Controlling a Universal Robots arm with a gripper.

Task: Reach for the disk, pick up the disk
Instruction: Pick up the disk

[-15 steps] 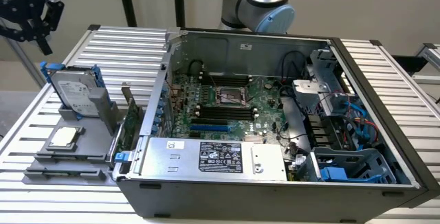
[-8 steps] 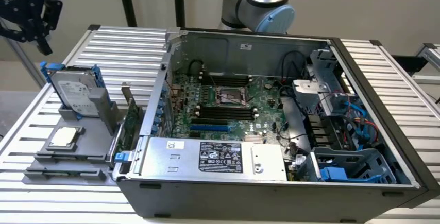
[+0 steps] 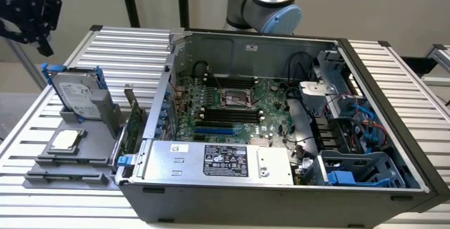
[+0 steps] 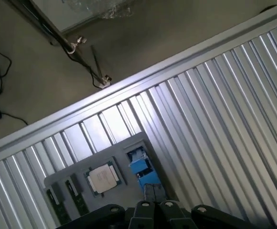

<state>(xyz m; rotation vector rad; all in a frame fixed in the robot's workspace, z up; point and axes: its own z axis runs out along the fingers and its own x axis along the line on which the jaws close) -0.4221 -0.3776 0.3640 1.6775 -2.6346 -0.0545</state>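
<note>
The disk [image 3: 76,93] stands upright in a slot of the grey holder [image 3: 84,158] on the exterior view's left, a silver-grey drive with a white label between blue rails. In the wrist view its blue top edge [image 4: 140,167] shows from above. My gripper [image 3: 28,26] hangs high above the table's far left corner, well above and behind the disk, touching nothing. Its black fingertips [image 4: 144,208] sit close together, with the gripper [image 4: 155,207] shut and empty.
A small square silver chip [image 3: 65,139] [image 4: 104,179] lies on the holder in front of the disk. The open computer case [image 3: 281,108], with a silver power supply box [image 3: 218,160], stands on the ribbed metal table [image 3: 119,45]. Cables [image 4: 88,62] lie on the floor beyond the table edge.
</note>
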